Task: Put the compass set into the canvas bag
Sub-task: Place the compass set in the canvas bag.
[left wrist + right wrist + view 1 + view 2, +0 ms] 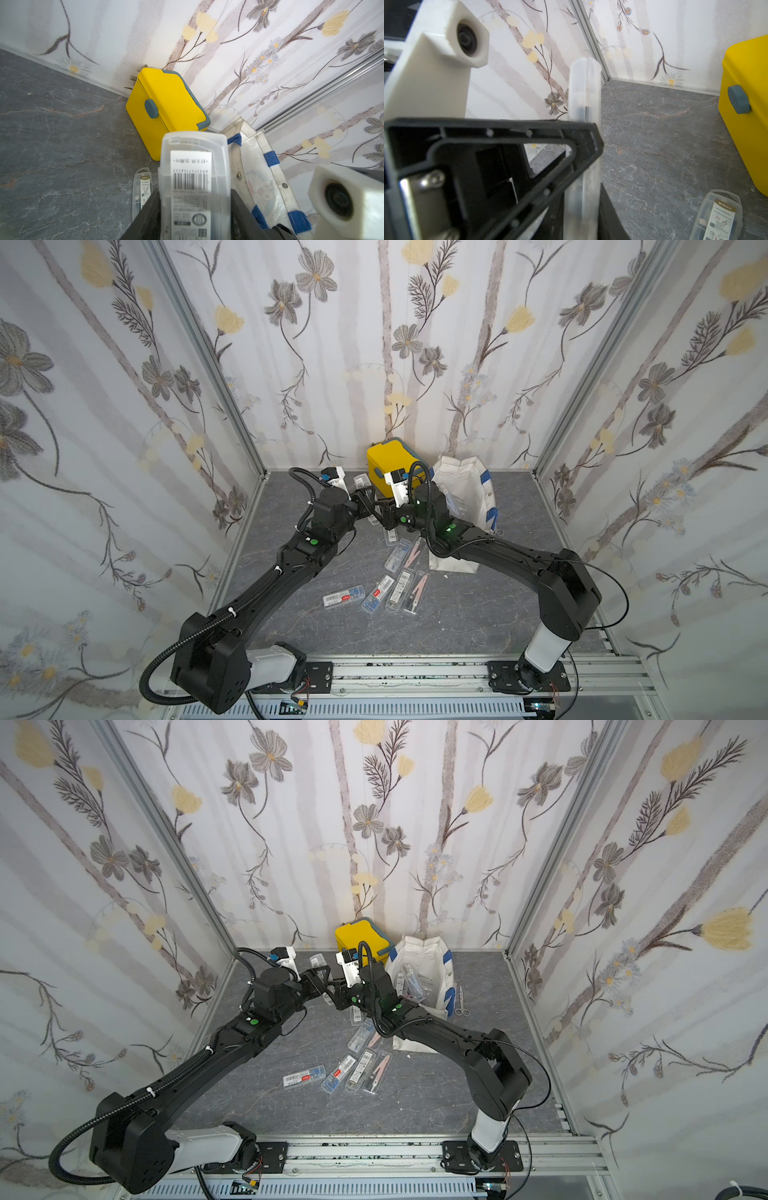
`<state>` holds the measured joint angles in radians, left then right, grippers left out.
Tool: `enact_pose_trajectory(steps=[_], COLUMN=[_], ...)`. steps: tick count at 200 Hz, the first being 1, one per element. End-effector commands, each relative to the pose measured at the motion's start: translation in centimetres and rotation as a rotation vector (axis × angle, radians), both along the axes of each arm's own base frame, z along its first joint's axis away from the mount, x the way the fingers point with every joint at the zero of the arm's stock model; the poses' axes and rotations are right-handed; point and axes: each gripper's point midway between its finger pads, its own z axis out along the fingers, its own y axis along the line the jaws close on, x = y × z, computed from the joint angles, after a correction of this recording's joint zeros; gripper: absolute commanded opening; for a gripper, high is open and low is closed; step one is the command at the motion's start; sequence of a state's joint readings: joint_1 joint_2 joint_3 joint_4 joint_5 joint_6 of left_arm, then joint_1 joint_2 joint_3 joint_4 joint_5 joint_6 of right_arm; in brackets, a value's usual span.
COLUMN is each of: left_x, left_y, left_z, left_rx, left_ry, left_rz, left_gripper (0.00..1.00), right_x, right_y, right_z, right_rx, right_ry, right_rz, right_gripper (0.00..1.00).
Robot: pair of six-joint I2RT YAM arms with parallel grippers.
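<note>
L arm (266,597) stretched from lower left up to frame centre. R arm (511,556) bent in from lower right, elbow raised. Wrists nearly tip to tip at centre in both top views. L gripper (195,218) clamped on clear case (194,166). R gripper (581,218) pinched tight on same case, seen edge-on.
</note>
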<state>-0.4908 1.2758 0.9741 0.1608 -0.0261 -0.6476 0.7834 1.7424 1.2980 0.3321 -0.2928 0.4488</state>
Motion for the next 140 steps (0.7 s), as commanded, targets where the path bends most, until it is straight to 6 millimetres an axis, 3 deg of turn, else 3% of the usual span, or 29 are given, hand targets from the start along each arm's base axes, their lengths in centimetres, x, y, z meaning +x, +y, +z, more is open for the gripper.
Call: enact_pose_trajectory(steps=[1, 34, 46, 59, 93, 102, 140], left_x=[0.0, 0.1, 0.1, 0.0, 0.3, -0.3, -2.1], left_y=[-0.1, -0.2, -0.1, 0.1, 0.9, 1.5, 3.1], left_z=[0.6, 0.5, 0.6, 0.8, 1.0, 2.5, 4.4], left_rx=[-0.021, -0.021, -0.024, -0.024, -0.009, -0.024, -0.083], left_ry=[-0.020, -0.019, -0.022, -0.030, -0.044, -0.086, -0.216], left_rz=[-0.008, -0.011, -0.010, -0.005, 0.015, 0.027, 0.053], left_gripper=[0.45, 0.52, 0.69, 0.99, 1.00, 1.00, 1.00], right_x=[-0.6, -0.5, -0.4, -0.3, 0.8, 1.2, 3.3], right_y=[0.8, 0.7, 0.7, 0.6, -0.5, -1.1, -4.9], right_z=[2.1, 2.3, 2.2, 2.2, 2.3, 2.4, 4.3], right_rx=[0.071, 0.078, 0.078, 0.077, 0.064, 0.059, 0.032], right_ry=[-0.034, -0.036, -0.034, -0.034, -0.033, -0.035, -0.077], right_rz=[0.054, 0.055, 0.053, 0.046, 0.005, -0.016, -0.124], right_gripper=[0.18, 0.14, 0.13, 0.14, 0.14, 0.14, 0.14])
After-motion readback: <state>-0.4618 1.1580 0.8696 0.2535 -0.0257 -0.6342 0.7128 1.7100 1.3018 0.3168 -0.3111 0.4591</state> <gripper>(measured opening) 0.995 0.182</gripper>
